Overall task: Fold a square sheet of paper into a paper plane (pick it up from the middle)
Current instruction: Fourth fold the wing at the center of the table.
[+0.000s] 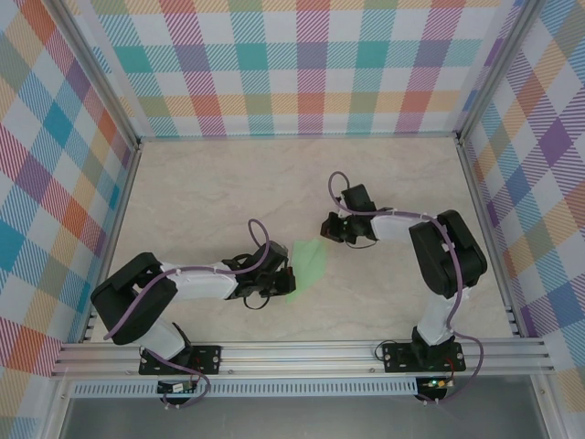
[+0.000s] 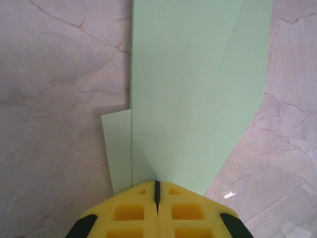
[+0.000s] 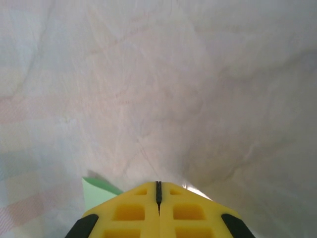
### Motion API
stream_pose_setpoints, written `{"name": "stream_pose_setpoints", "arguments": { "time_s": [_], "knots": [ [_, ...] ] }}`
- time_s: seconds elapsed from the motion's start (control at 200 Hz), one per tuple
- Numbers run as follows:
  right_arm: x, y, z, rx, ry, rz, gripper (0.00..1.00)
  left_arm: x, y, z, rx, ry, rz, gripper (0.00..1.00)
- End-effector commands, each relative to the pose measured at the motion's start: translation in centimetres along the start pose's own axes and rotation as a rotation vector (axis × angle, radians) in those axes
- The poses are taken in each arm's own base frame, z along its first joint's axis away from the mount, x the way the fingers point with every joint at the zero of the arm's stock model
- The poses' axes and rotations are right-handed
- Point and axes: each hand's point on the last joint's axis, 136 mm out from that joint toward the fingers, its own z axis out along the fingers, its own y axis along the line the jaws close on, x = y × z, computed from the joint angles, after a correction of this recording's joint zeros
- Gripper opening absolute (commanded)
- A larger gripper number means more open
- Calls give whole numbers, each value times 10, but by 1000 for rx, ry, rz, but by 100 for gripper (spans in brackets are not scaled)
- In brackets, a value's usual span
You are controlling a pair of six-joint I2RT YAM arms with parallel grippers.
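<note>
Matt smooth paper sheet [image 2: 198, 89], glossy marble-look tabletop [image 2: 59, 99], matt yellow plastic claw pads [image 2: 133, 213], alu rails [image 1: 302, 352]

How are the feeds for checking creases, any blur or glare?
Left wrist: pale mint-green folded paper sharp, creases clear, one small glint on the marble tabletop. Right wrist: tabletop soft and out of focus. Top external: even light, paper small.

Top external: high, behind arm bases, looking steeply down on whole pale marbled counter [image 1: 192, 183]. Left wrist: very close, facing past yellow left end effector [image 2: 157, 184] along folded pale green paper sheet [image 2: 198, 89], shared with top. Right wrist: close, past right end effector [image 3: 158, 184] onto counter.
</note>
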Motion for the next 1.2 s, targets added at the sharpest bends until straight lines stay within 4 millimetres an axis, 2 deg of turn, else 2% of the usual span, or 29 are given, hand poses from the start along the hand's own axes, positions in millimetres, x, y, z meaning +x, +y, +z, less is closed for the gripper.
{"name": "stream_pose_setpoints", "arguments": {
  "time_s": [0.0,0.15,0.215,0.365,0.525,0.82,0.97,1.195],
  "knots": [
    [-1,0,-4,11,18,-28,6,47,71,-2,-249,146,-23,3],
    [4,36,-23,-123,30,-51,9,47,71,-3,-250,142,-22,3],
    [16,51,-25,-181,62,-69,9,46,71,-3,-250,140,-22,3],
    [50,63,-15,-203,133,-78,9,46,70,-2,-246,140,-25,3],
    [74,43,4,-160,187,-38,8,45,68,-1,-240,142,-18,3],
    [89,6,22,-45,229,-25,7,45,65,-2,-230,147,-6,4],
    [96,-8,22,7,237,-8,6,44,59,-2,-208,151,5,4],
    [104,-14,19,19,246,0,5,37,44,-6,-174,149,19,6]
  ]
}}
